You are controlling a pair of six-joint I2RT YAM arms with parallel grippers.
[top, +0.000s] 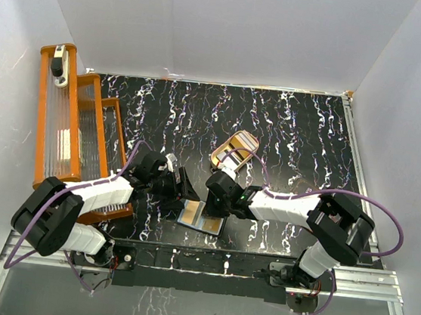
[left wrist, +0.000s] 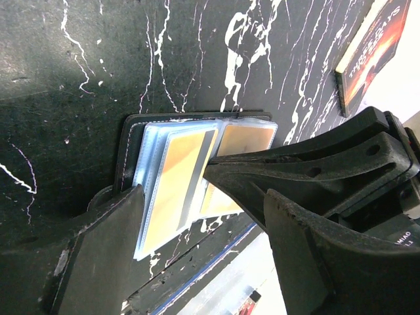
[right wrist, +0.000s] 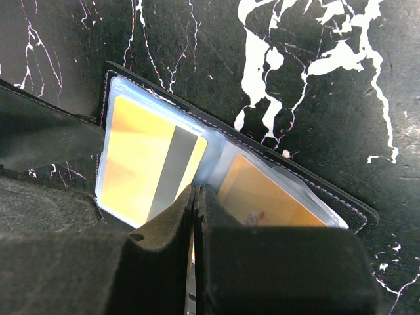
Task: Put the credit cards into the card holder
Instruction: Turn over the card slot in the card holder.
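Right wrist: open card holder [right wrist: 308,180] shows gold cards [right wrist: 138,157]

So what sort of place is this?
Probably a robotics lab test cell: plain white walls box in a marbled black tabletop, and the left arm and right arm are bolted to a metal rail at its near edge.

**Gloss against matt**

The table [right wrist: 315,98] is glossy black, white-veined. The card holder [left wrist: 128,147] has a matt, stitched, leather-like cover. Its shiny clear plastic sleeves [right wrist: 213,157] cover glossy gold cards [right wrist: 134,164]. The right gripper [right wrist: 195,197] is matt, grainy black plastic.
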